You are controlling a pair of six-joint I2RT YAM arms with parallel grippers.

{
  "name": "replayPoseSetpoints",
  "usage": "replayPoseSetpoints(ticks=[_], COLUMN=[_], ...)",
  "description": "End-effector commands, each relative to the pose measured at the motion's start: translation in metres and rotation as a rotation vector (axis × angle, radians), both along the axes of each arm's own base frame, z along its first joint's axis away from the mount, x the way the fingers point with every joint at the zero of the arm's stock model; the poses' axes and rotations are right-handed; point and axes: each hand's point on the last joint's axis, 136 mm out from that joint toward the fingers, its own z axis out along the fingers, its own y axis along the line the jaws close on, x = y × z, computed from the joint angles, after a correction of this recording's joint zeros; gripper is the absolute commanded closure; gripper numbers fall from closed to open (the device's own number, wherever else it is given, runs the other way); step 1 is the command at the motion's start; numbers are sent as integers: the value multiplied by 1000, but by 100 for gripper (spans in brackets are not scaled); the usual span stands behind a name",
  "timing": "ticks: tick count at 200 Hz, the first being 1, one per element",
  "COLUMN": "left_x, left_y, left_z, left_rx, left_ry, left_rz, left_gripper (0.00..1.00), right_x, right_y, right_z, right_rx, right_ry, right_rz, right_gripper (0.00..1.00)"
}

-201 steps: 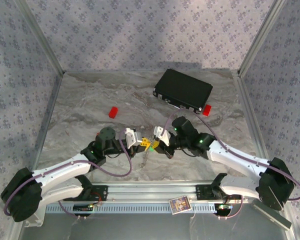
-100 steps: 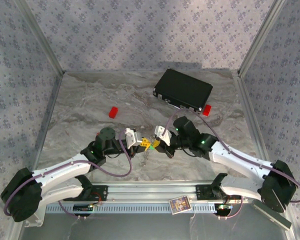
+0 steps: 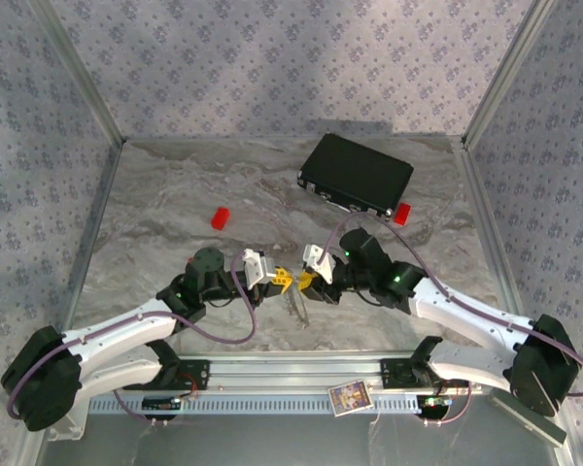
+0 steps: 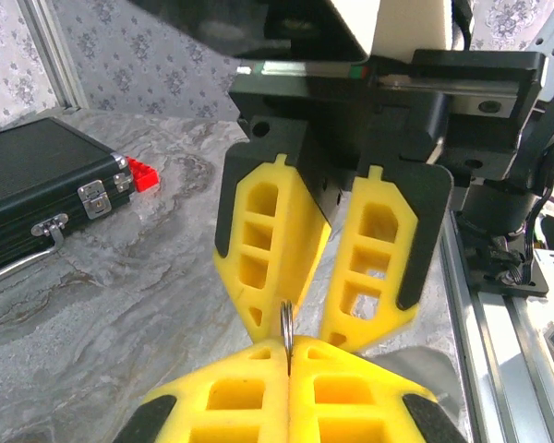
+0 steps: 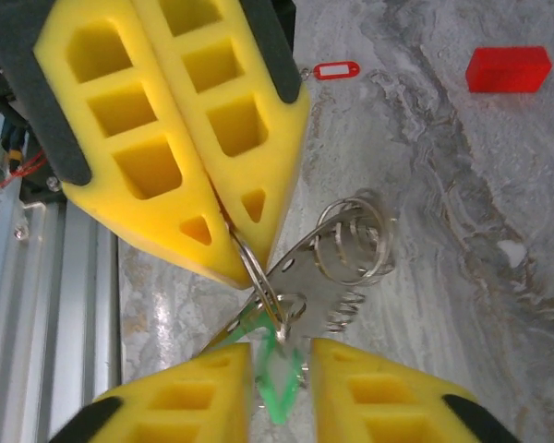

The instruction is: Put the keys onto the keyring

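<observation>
My left gripper (image 4: 289,346) is shut on the keyring (image 4: 286,323), a thin silvery split ring that stands edge-on between its yellow pads. In the right wrist view the left gripper (image 5: 247,254) pinches the keyring (image 5: 255,268). A small loop, a silver key (image 5: 319,277) and a bright green key tag (image 5: 279,383) hang from the ring. My right gripper (image 5: 282,355) is open, its fingers on either side of the green tag. The red-and-white key (image 5: 332,70) lies on the table apart. From above, the left gripper (image 3: 285,280) and the right gripper (image 3: 304,281) meet tip to tip.
A black case (image 3: 357,175) lies at the back right with a red block (image 3: 401,214) at its corner. A second red block (image 3: 220,217) sits at the left middle. A wider wire ring (image 5: 355,238) lies by the silver key. The metal rail (image 3: 291,374) runs along the near edge.
The right gripper's jaws have parted and let go of the green key tag. The bunch now hangs from the ring in the left gripper. The right arm has shifted slightly right.
</observation>
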Motion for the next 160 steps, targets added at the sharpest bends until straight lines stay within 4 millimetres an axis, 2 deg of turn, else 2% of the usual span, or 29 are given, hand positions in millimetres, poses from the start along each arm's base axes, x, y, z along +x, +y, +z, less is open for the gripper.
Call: replayPoseSetpoints(ticks=[1, 51, 134, 160], left_x=[-3, -2, -2, -2], left_y=[-4, -4, -3, -2], left_z=[25, 24, 25, 26], left_rx=[-65, -71, -75, -77], left_ry=[-66, -66, -64, -67], left_rz=[-25, -22, -14, -13], left_gripper=[100, 100, 100, 100], right_x=[0, 5, 13, 16], right_y=[4, 7, 8, 7], right_z=[-1, -6, -10, -16], right_rx=[41, 71, 80, 53], right_ry=[15, 7, -16, -34], right_rz=[0, -23, -58, -80], right_gripper=[71, 65, 64, 61])
